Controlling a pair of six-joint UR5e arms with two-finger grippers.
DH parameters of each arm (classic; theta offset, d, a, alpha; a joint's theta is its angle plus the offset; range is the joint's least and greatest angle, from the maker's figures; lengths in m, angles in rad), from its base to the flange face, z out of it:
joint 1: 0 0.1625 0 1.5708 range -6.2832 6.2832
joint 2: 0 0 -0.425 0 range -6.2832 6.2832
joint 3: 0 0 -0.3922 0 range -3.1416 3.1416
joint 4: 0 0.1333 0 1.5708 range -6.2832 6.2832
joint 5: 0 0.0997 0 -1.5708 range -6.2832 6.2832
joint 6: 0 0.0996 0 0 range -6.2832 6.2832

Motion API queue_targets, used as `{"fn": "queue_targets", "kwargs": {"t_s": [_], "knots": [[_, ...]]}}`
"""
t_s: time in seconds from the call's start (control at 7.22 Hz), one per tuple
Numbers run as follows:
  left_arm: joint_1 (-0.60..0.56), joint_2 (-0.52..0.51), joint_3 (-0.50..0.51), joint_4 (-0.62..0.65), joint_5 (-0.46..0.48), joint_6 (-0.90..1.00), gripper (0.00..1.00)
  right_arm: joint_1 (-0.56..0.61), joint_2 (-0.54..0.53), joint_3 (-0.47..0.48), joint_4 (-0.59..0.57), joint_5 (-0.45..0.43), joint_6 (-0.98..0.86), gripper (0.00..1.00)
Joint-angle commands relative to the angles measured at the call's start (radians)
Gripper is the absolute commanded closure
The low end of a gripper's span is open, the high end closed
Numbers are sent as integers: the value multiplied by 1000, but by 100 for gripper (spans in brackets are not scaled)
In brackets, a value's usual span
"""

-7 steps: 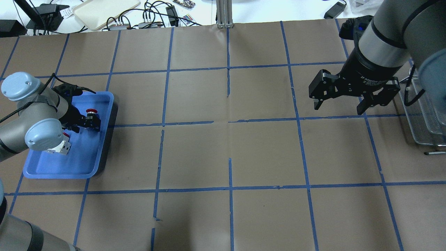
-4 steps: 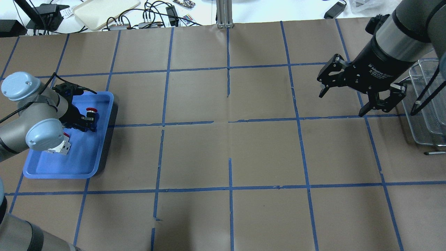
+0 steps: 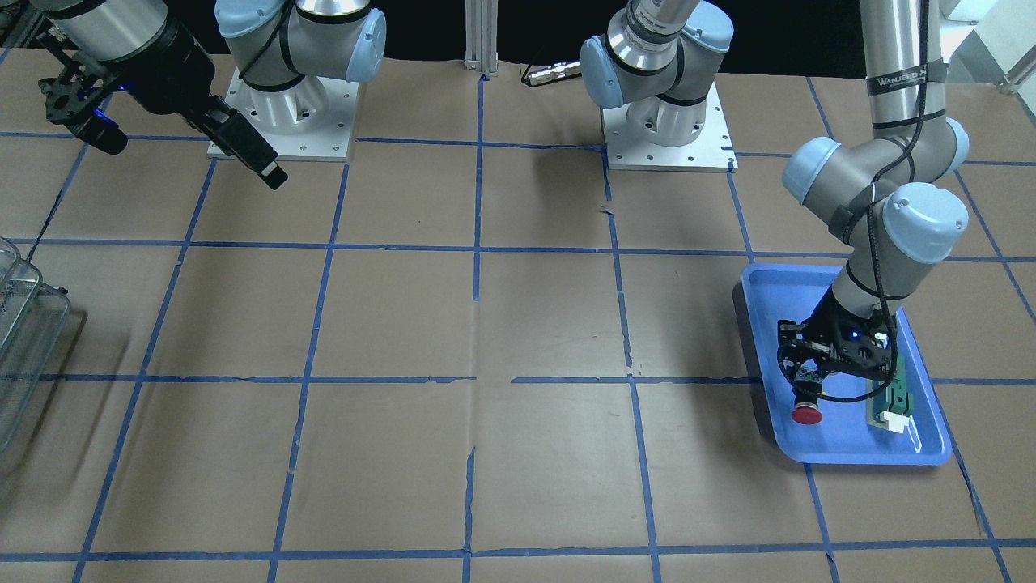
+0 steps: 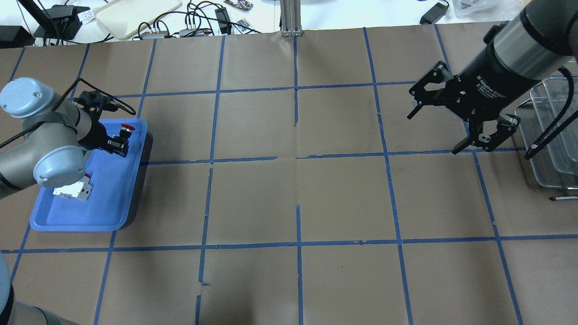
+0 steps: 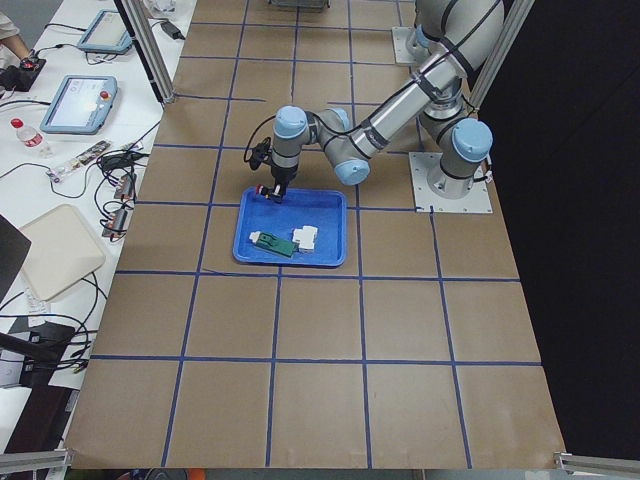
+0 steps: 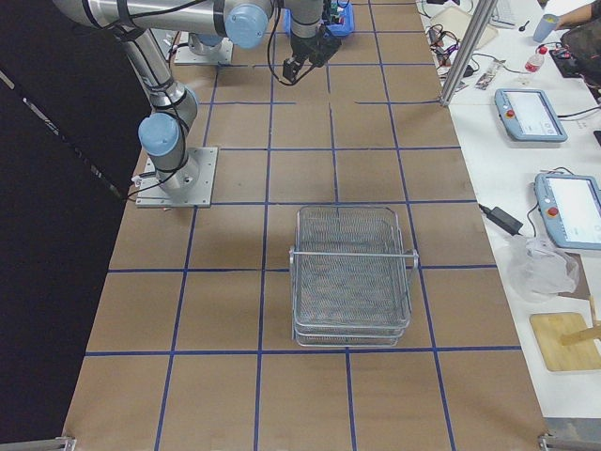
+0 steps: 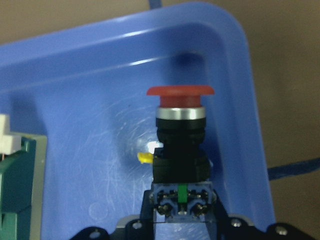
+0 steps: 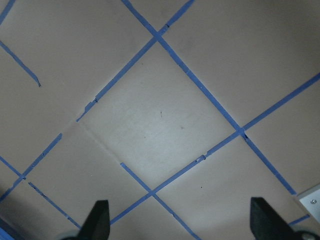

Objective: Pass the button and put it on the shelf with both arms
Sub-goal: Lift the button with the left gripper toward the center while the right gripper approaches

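The button (image 4: 128, 128), with its red cap and black body, is held by its rear block in my left gripper (image 4: 118, 141), which is shut on it. It hangs over the far right corner of the blue tray (image 4: 104, 198). In the left wrist view the button (image 7: 180, 145) points cap-forward above the tray floor. In the front view its cap (image 3: 807, 415) faces down and outward. My right gripper (image 4: 433, 133) is open and empty above the table, near the wire shelf (image 4: 548, 135). The shelf (image 6: 352, 272) holds nothing.
A white-and-red block (image 4: 72, 191) and a flat green part (image 3: 890, 397) lie in the tray. Cables and a beige tray lie beyond the table's far edge. The table is brown paper with a blue tape grid.
My left gripper closed on the button and carried it up toward the tray's far corner. My right gripper turned and shifted slightly toward the table's middle, still open.
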State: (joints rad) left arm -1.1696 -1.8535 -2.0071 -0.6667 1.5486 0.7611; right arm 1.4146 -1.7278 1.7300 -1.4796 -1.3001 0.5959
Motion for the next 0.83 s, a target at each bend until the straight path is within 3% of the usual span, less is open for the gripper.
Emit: {"fn": "queue_targets", "kwargs": {"t_s": [0.0,0.42,0.69], "knots": [[-109,71,5,-10,-1,131,100,0,5,8,44,48,56,0],[-301,157,10,-85,-56,352,100,-11,20,19,22,276,61,0],[-457,197,13,-178,-61,477,100,-41,108,2,-8,323,55,0]]}}
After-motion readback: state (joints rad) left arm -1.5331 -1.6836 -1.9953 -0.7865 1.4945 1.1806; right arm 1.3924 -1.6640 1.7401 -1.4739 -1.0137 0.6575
